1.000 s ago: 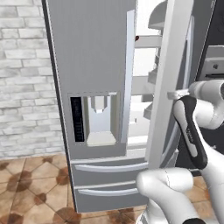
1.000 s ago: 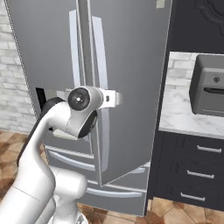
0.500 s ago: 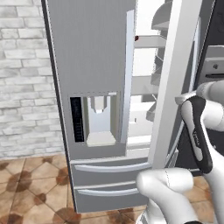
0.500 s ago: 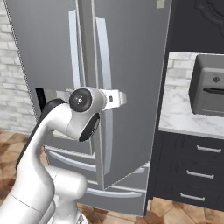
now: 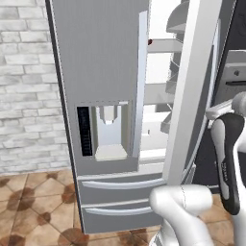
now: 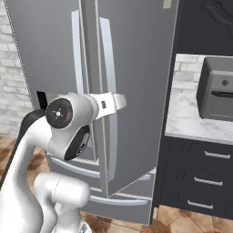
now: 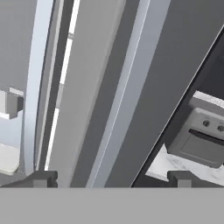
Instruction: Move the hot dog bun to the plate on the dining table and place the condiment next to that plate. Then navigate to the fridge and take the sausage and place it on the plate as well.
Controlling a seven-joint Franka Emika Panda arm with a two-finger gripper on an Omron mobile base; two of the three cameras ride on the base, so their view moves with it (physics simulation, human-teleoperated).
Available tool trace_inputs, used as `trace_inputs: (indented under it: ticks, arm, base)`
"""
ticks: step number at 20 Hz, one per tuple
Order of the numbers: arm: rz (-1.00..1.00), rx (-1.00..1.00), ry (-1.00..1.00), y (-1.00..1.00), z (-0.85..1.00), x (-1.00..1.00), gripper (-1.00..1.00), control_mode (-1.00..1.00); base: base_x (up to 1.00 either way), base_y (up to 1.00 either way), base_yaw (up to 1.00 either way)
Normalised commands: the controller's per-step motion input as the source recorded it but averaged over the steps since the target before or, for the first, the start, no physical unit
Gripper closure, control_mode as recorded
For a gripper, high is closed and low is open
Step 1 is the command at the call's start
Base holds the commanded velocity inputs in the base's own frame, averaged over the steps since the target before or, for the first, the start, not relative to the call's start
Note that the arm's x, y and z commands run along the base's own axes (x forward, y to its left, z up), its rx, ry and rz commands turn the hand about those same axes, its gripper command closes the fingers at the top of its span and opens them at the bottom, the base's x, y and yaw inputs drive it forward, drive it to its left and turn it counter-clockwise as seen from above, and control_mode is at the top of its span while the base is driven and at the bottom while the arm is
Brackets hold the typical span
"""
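- The jaws stand wide apart, holding nothing; the gripper (image 7: pixel 109 180) faces the edge of the fridge (image 5: pixel 105 72) right door, whose long handle (image 7: pixel 120 100) runs between the fingertips (image 7: pixel 41 178).
- That door stands partly open, white shelves showing inside.
- A small red-brown bit, perhaps the sausage (image 5: pixel 150 42), sits on an upper shelf.

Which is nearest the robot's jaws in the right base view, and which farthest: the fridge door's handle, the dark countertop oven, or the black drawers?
1. The fridge door's handle, directly at the gripper, on the open right-hand door.
2. The black drawers, lower right, under the marble counter.
3. The dark countertop oven, right, on that counter.

Two and three are close; their order is uncertain.
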Motion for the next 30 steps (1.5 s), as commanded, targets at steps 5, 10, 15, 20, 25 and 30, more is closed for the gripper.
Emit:
trace_inputs:
  ticks: [5,10,15,20,25,30]
  arm:
    - [0.00,-0.18,0.02,0.43,0.35,-0.36,-1.00,-1.00]
    - [0.00,-0.22,0.14,0.60,0.41,0.00,-1.00,-1.00]
    - [0.00,-0.21,0.12,0.61,0.32,0.18,-1.00,-1.00]
    - [0.00,-0.15,0.09,0.54,0.02,0.55,-1.00,-1.00]
    - [-0.02,-0.11,0.00,0.26,-0.28,0.40,-1.00,-1.00]
    - [-0.06,-0.05,0.02,0.01,-0.38,0.55,-1.00,-1.00]
  base:
    - [0.00,0.00,0.00]
    - [0.00,0.00,0.00]
    - [0.00,0.00,0.00]
    - [0.00,0.00,0.00]
    - [0.00,0.00,0.00]
    - [0.00,0.00,0.00]
